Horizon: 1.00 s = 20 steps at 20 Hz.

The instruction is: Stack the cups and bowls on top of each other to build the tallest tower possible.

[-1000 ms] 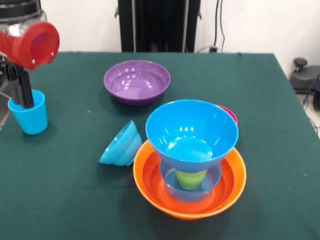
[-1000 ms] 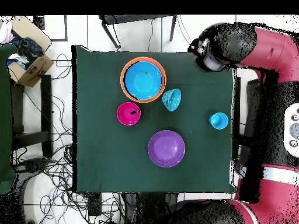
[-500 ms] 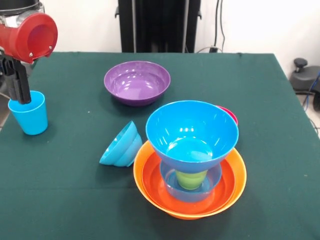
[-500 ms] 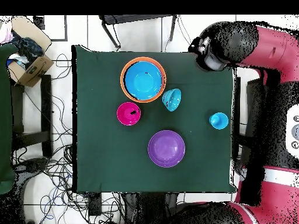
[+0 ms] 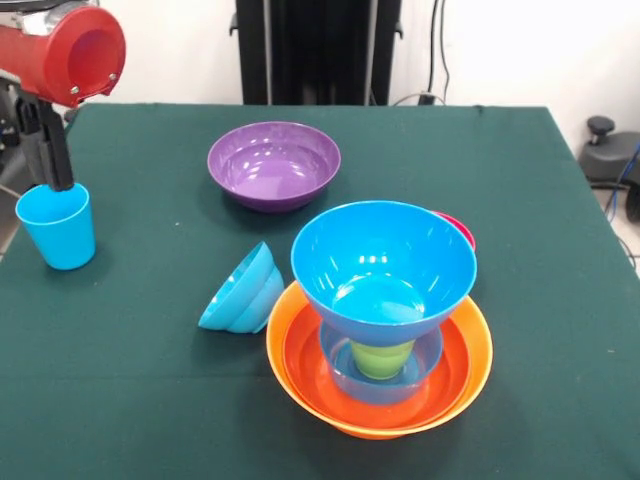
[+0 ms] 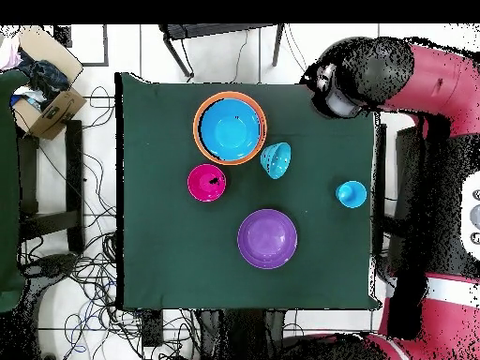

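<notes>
Tower (image 5: 380,320): counter, 5 o'clock; orange bowl base, glossy and rigid.
Purple bowl (image 5: 273,162): 12 o'clock, light; grip the rim.
Tipped blue bowls (image 5: 243,290): centre, probably slippery.
Light blue cup (image 5: 56,225): 9 o'clock, upright; pinch its wall.
Gripper (image 5: 48,160): just above the cup; jaws' opening cannot be told.

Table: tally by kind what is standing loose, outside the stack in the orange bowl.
Cups: 1, the light blue cup.
Bowls: 3, the purple bowl, the tipped blue bowl, the pink-red bowl.
Total: 4.
</notes>
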Motion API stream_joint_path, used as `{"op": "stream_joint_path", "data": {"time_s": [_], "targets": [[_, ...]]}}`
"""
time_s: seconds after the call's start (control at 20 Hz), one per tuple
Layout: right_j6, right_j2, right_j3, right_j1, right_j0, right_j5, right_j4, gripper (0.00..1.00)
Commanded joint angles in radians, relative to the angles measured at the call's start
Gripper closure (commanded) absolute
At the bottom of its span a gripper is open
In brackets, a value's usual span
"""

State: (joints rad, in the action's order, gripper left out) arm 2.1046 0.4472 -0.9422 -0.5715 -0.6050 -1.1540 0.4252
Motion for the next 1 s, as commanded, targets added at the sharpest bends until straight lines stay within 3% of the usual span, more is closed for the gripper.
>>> {"op": "stream_joint_path", "data": {"time_s": [0.05, 0.35, 1.0], "targets": [[-0.153, -0.018, -0.210, -0.010, -0.008, 0.083, 0.030, 1.00], [-0.139, -0.015, -0.270, -0.021, -0.019, 0.146, 0.036, 1.00], [-0.116, -0.013, -0.262, -0.043, -0.012, 0.094, 0.008, 1.00]]}}
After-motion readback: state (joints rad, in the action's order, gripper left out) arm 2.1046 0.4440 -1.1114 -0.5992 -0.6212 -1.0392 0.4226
